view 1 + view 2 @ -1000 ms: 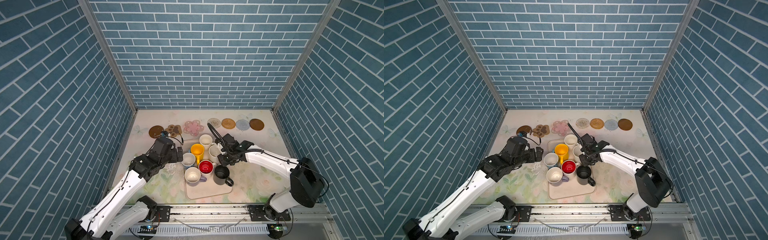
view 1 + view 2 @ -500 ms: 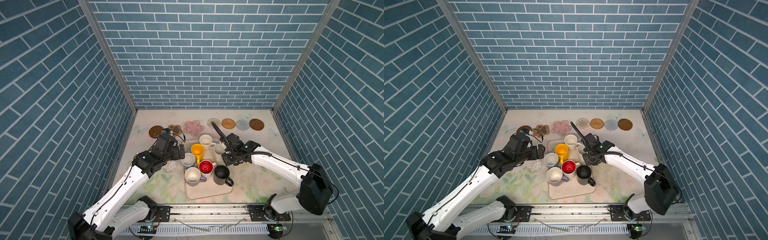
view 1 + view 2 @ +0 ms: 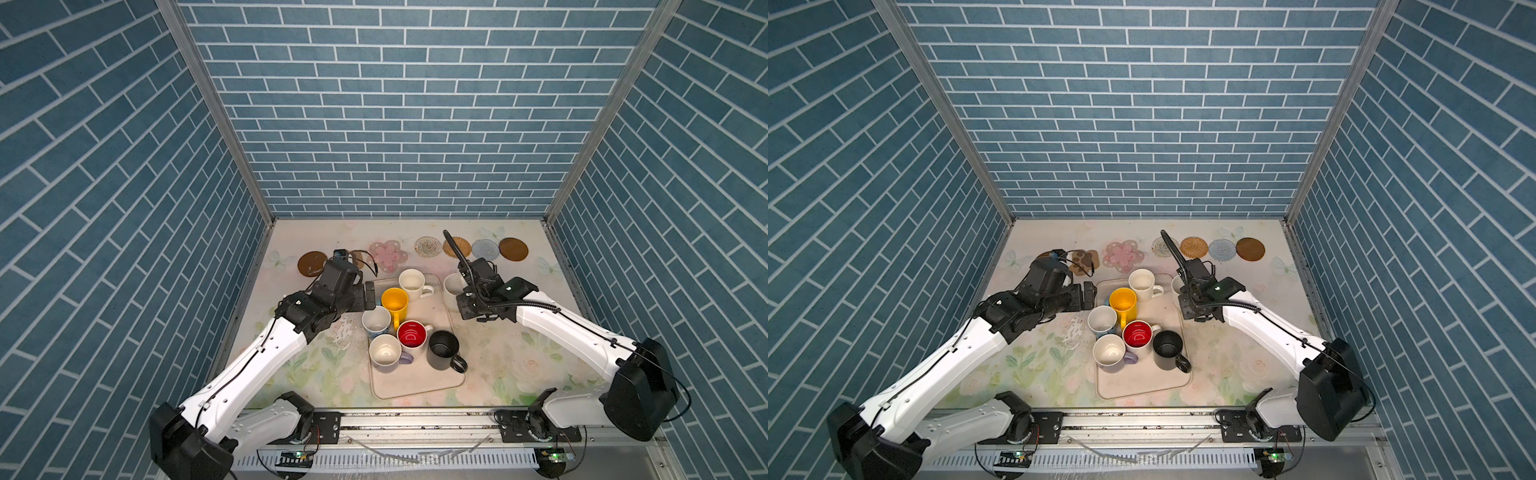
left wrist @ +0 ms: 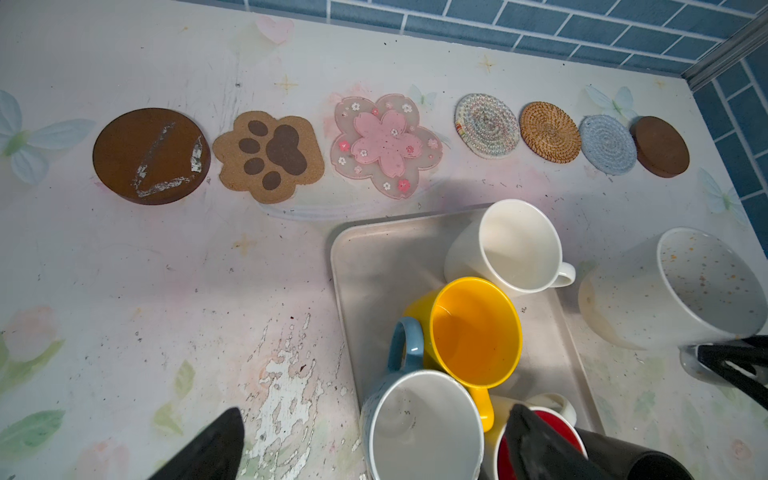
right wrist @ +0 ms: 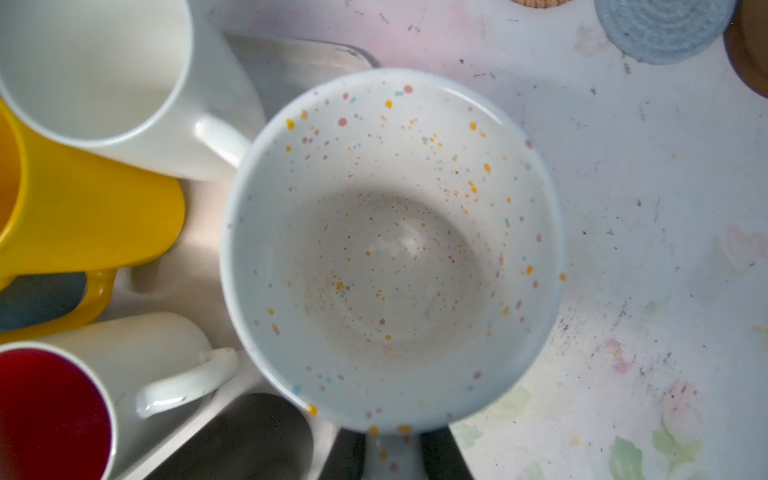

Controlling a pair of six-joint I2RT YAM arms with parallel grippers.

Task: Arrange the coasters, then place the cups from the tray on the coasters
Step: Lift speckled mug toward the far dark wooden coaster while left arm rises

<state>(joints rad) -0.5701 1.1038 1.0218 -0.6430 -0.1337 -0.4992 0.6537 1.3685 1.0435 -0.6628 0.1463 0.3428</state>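
right end effector [image 5: 392,455] pinching speckled cup [image 5: 390,249] by handle, just beside tray [image 3: 415,384] | left end effector [image 4: 376,440] spread over blue cup [image 4: 419,424] | risk — handle-only pinch, cup may swivel, miss coasters [image 3: 513,249]

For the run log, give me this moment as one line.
right tool: shut on speckled cup, outside tray | left tool: open, near light blue cup | coasters: seven, all bare | tray: six cups

I work boxed in by three walls [image 3: 399,124] of blue-grey brick with pale joints, joined at the far corners by grey metal posts [image 3: 219,112]. My table [image 3: 498,374] wears a pale floral cloth, scuffed and flaking left of centre. A metal rail [image 3: 415,424] lines its near edge.
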